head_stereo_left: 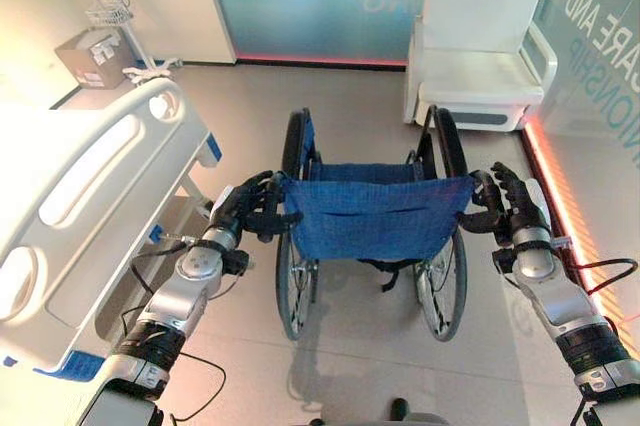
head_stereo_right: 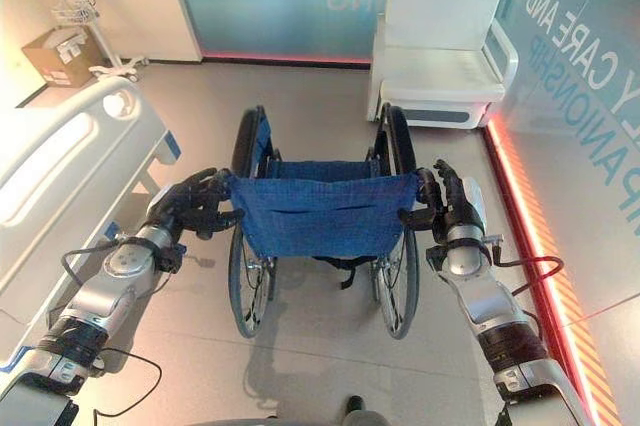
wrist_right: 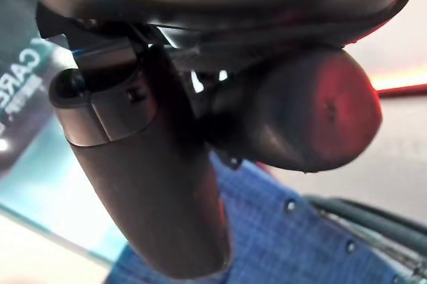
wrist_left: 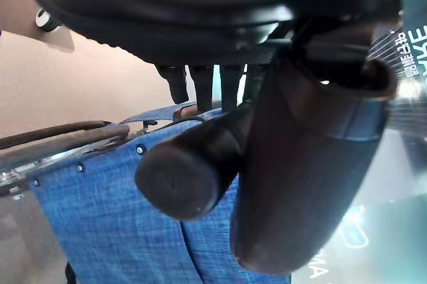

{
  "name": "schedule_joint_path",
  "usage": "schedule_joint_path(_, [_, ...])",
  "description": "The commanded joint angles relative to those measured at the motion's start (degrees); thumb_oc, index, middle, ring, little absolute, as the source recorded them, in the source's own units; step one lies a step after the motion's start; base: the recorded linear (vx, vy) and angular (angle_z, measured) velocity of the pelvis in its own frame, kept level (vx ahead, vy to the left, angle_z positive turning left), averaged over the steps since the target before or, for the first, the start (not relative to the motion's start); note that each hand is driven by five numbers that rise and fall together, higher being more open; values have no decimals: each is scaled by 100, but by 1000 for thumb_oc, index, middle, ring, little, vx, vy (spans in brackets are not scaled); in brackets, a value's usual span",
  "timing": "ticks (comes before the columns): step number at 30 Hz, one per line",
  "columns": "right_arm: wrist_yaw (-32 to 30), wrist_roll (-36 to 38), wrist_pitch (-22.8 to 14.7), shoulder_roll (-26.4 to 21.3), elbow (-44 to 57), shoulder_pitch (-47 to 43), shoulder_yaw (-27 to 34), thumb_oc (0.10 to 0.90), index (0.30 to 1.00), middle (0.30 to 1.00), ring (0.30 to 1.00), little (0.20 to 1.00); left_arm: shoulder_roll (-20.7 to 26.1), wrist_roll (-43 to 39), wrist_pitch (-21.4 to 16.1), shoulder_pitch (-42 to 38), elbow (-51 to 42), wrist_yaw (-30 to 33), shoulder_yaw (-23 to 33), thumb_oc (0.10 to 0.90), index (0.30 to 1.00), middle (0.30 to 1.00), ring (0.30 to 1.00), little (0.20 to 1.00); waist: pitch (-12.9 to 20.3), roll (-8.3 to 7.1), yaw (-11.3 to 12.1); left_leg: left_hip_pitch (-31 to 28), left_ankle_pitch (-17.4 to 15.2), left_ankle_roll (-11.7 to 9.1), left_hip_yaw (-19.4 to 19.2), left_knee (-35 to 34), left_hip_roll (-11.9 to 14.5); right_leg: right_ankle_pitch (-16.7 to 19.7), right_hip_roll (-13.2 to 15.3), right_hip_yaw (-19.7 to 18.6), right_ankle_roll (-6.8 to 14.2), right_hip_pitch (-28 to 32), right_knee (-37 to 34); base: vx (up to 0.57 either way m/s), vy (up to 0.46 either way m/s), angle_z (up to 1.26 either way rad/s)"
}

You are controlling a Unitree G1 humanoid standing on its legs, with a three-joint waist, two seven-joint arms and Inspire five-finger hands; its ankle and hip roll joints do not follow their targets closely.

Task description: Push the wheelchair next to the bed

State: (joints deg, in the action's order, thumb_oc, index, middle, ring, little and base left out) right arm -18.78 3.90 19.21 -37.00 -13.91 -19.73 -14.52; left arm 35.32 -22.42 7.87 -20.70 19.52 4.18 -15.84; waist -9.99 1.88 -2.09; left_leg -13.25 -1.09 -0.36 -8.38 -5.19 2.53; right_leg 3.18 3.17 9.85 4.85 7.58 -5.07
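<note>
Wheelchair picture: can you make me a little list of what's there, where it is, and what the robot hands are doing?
wheelchair: blue fabric back, facing away from the robot, on the floor between bed and armchair
bed: white, on the robot's left, apart from the wheelchair
armchair: white, ahead on the right
left robot hand: open at the left push handle
right robot hand: open at the right push handle

Bed (head_stereo_left: 70, 216) cut off at left edge; wheelchair (head_stereo_left: 375, 216) seat hidden behind backrest.

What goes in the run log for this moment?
left hand: open at handle | right hand: open at handle | blue fabric-backed wheelchair: beside white hospital bed
</note>
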Motion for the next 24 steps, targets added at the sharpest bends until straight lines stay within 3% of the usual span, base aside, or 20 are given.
schedule_joint_path(1, [-218,-689,292,-451,-203,-726,-64,800,900,900,900,900,381,551,92,-722,641,415,-232,800,900,900,900,900,63,-172,-57,402,-44,59,-209,103,-215,-340,-23,133,42,-35,302,-38,-8,0])
schedule_joint_path(6, [201,-793,762,-439,-373,-909,-244,800,900,900,900,900,375,705,328,-921,956,601,-265,800,900,900,900,900,34,-171,-66,441,-31,53,-219,114,-217,-334,-16,124,34,-71,310,-27,-4,0])
schedule_joint_path(18, [1081,-99,1611,-147,-1069,-1465,-726,800,900,900,900,900,290,1405,607,-1183,1558,738,-418,800,900,900,900,900,-26,-242,61,501,-41,44,-118,188,-239,-328,11,205,-8,-83,352,0,0,0])
schedule_joint_path(20, [1254,-41,1938,-105,-1340,-1692,-893,800,900,900,900,900,329,1858,845,-1335,1676,767,-579,800,900,900,900,900,-30,-259,102,501,-45,41,-88,202,-242,-329,14,228,-19,-65,354,0,0,0])
schedule_joint_path(24, [1666,47,2169,-74,-1803,-2040,-1111,800,900,900,900,900,385,2395,1306,-1650,1948,589,-821,800,900,900,900,900,-22,-276,154,517,-47,31,-48,222,-253,-332,23,269,-27,-54,363,0,0,0])
